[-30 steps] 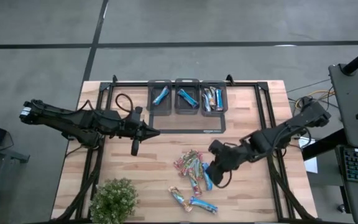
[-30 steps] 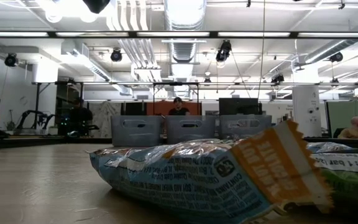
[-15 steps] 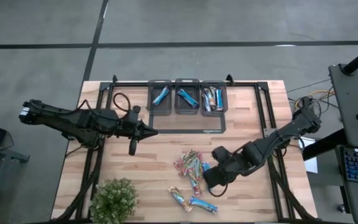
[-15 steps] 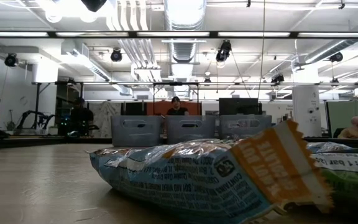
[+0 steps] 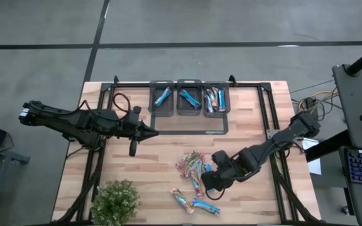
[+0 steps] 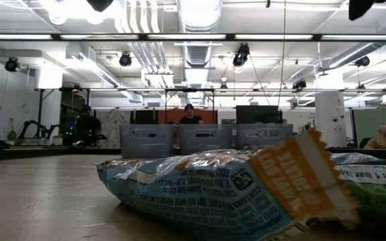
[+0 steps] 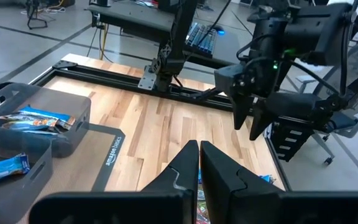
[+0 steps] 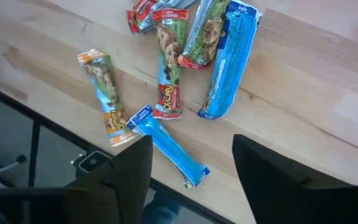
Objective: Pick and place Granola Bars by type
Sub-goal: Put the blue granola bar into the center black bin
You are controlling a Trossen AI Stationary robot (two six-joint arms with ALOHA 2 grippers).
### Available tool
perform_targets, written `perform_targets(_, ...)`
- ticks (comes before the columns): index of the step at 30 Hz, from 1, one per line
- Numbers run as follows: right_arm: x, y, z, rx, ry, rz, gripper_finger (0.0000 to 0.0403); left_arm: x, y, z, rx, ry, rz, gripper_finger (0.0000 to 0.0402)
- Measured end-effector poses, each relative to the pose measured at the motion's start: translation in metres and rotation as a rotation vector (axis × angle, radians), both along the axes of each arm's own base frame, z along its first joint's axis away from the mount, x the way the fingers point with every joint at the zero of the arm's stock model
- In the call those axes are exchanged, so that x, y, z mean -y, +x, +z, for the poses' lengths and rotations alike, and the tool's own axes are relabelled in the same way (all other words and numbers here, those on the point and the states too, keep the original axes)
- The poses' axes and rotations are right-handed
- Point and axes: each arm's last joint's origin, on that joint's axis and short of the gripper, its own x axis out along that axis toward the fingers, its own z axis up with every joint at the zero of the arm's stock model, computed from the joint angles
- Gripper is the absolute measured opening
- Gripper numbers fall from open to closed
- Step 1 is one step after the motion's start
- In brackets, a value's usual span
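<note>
From the high view, the left gripper (image 5: 151,131) hung over bare wood in front of the three bins (image 5: 190,98), pinched together and carrying nothing; I judge it was only waiting. The right gripper (image 5: 210,182) was low over the loose granola bars (image 5: 194,168), probably reaching for the next one. The left bin (image 5: 162,96) held one blue bar, the middle bin (image 5: 188,97) one blue bar, and the right bin (image 5: 216,98) a few mixed ones, too small to count. About six bars lay in the cluster, and two more nearer the table edge, beside the plant (image 5: 114,201).

In the low view, one blue and orange wrapper (image 6: 226,191) lay flat on the table, filling the foreground, with the three bins far behind.

The left wrist view showed the left fingers (image 7: 185,163) touching each other, and the right arm further off.

In the right wrist view, the right fingers (image 8: 263,168) stood wide apart and empty above two blue bars (image 8: 232,60), so a blue one seemed the target. I counted six bars there.
</note>
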Motion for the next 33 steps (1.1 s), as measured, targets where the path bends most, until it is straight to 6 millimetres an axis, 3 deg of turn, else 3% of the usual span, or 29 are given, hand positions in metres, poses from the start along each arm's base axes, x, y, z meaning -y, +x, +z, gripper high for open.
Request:
perform_targets(11, -0.006, 0.011, -0.028, -0.082, -0.051, -0.003, 0.0255, 0.0, 0.0, -0.001, -0.01, 0.0, 0.001, 0.0)
perform_targets(19, -0.007, 0.025, -0.057, -0.165, -0.076, -0.005, 0.0254, 0.0, 0.0, -0.002, -0.018, -0.004, 0.002, 0.0)
perform_targets(33, 0.006, 0.042, -0.086, -0.237, -0.097, 0.043, 0.0257, 0.0, -0.001, -0.003, -0.029, -0.03, 0.003, 0.0)
